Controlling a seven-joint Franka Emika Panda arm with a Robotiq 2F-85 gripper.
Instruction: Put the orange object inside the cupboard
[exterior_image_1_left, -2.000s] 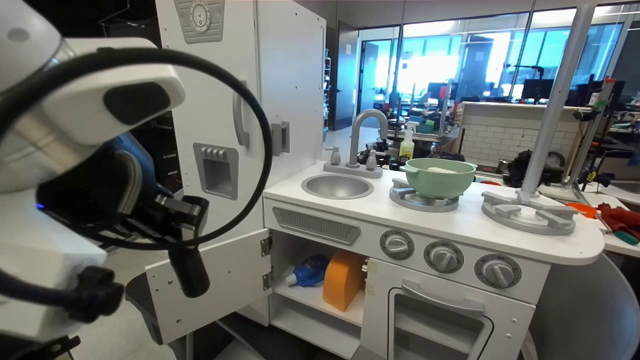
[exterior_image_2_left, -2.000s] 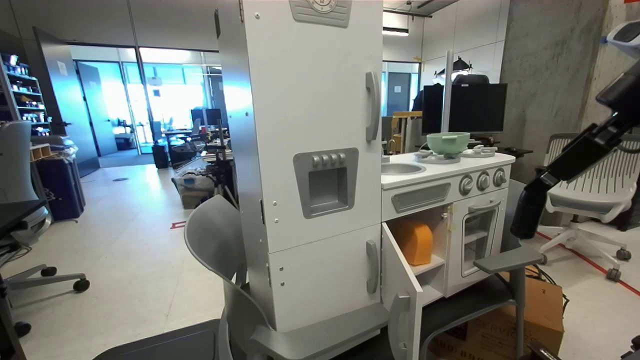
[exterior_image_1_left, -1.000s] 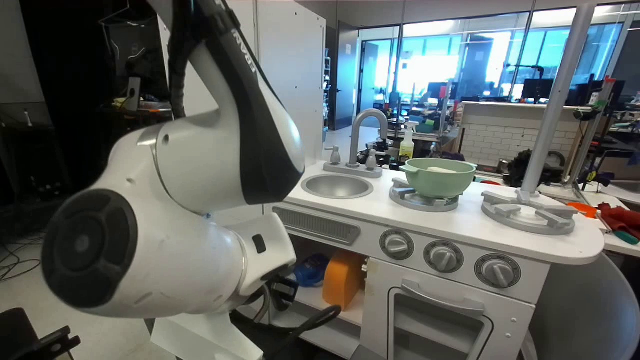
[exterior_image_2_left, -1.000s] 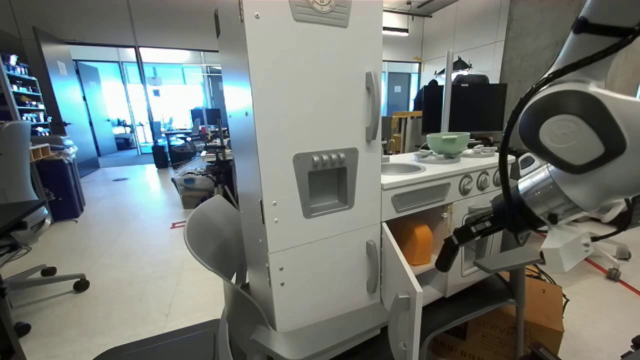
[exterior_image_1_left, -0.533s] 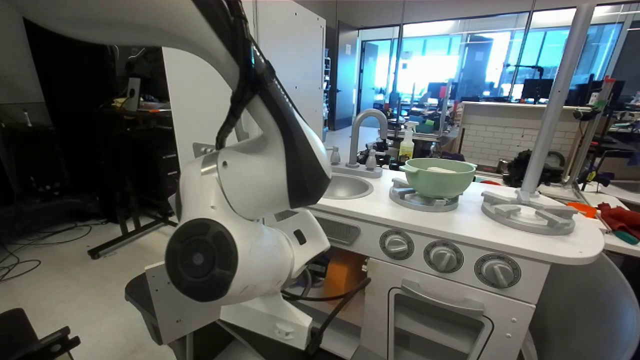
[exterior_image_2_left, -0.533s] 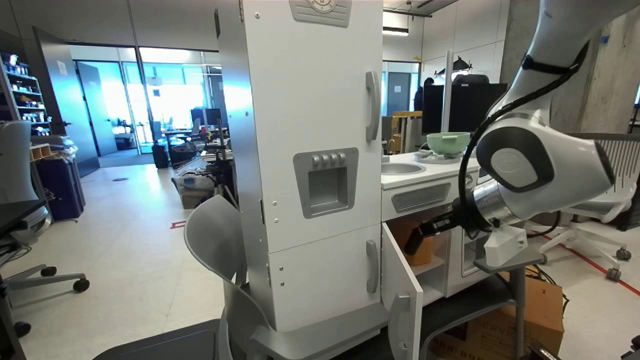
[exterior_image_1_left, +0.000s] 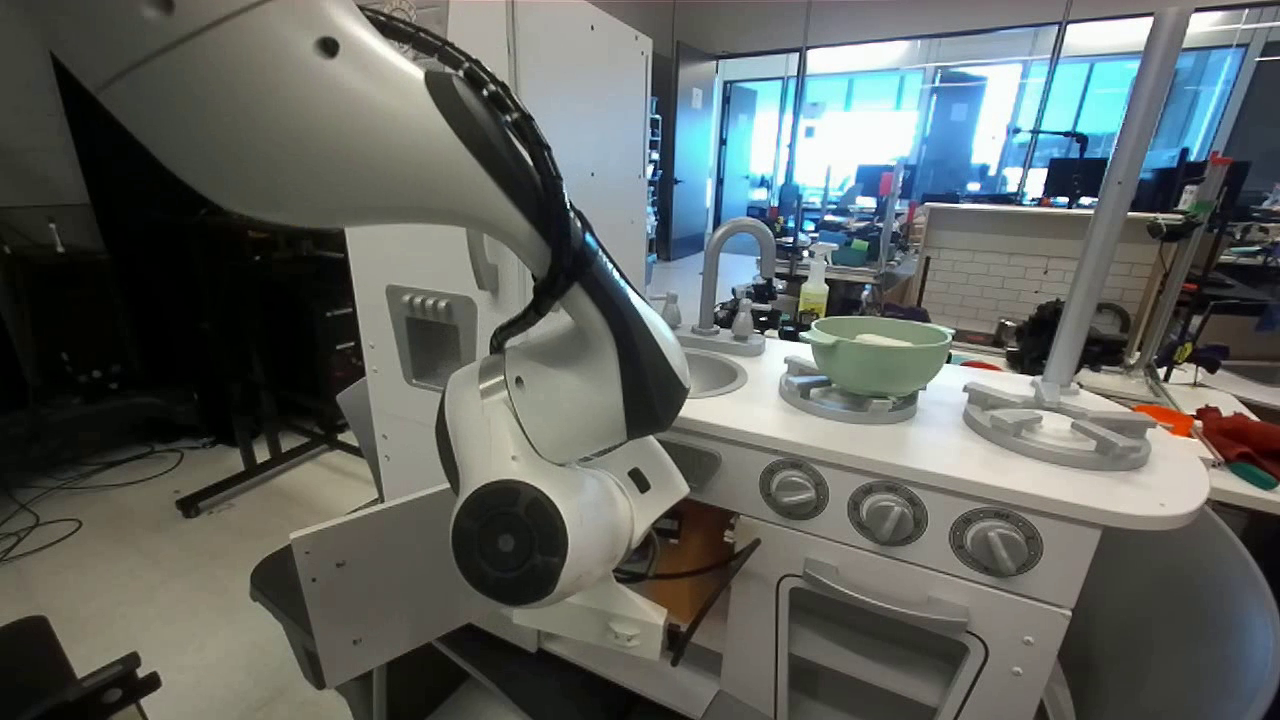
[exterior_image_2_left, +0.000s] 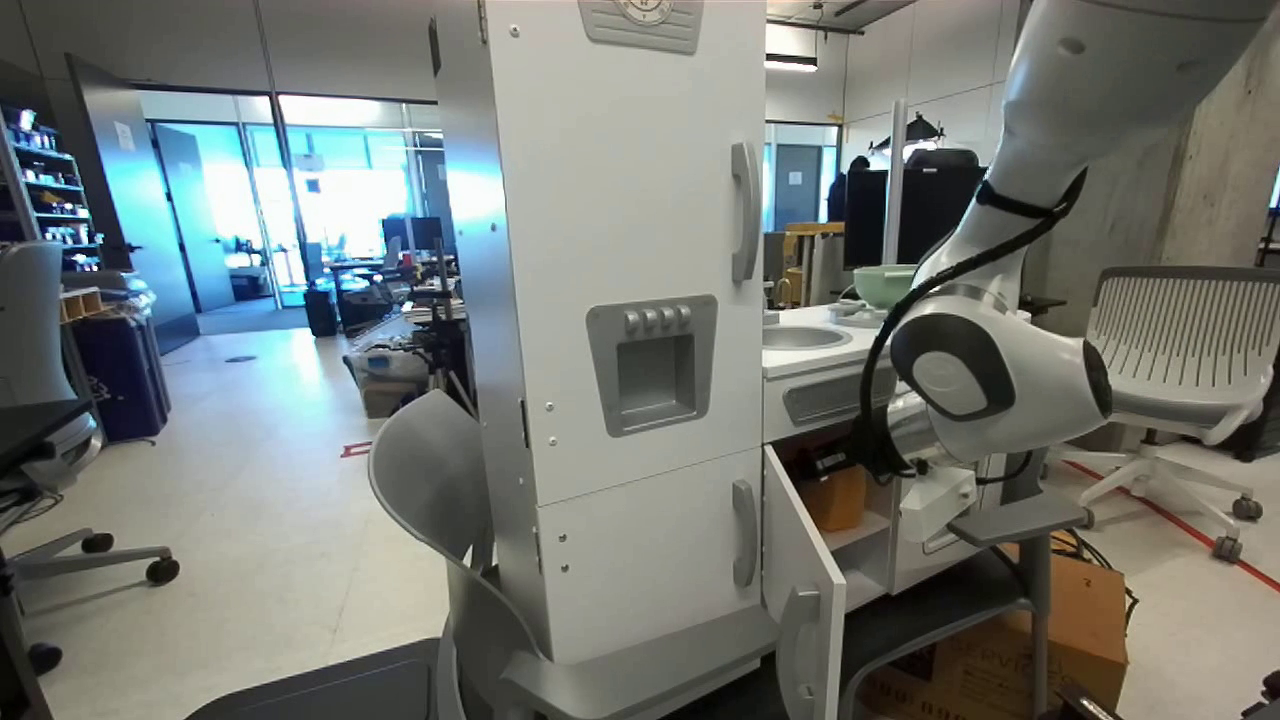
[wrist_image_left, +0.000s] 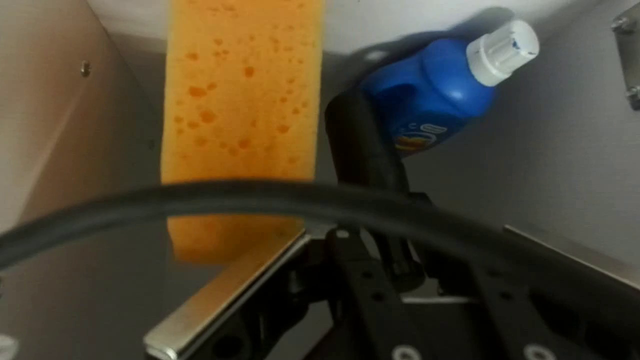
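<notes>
The orange object (wrist_image_left: 245, 100) is a pitted, sponge-like block standing on the shelf inside the open cupboard (exterior_image_2_left: 870, 560). It shows partly in both exterior views (exterior_image_1_left: 695, 580) (exterior_image_2_left: 838, 500). The white cupboard door (exterior_image_2_left: 812, 600) is swung open. My gripper (wrist_image_left: 385, 237) is inside the cupboard opening, its fingers shut on a black cylinder (wrist_image_left: 362, 140). The cylinder lies beside the orange object, with a small gap in the wrist view, and its far end overlaps the blue bottle (wrist_image_left: 435, 95). Whether it touches the bottle is unclear. In an exterior view the gripper (exterior_image_2_left: 822, 462) is partly hidden.
A black cable (wrist_image_left: 250, 197) crosses the wrist view in front of the gripper. A green bowl (exterior_image_1_left: 878, 355) sits on a burner above. The oven door (exterior_image_1_left: 880, 640) is right of the cupboard. Grey chairs (exterior_image_2_left: 640, 670) stand close in front of the kitchen.
The arm has swung from away from the kitchen into the cupboard opening, carrying the black cylinder in among the orange object and bottle. The orange object and door have not visibly moved.
</notes>
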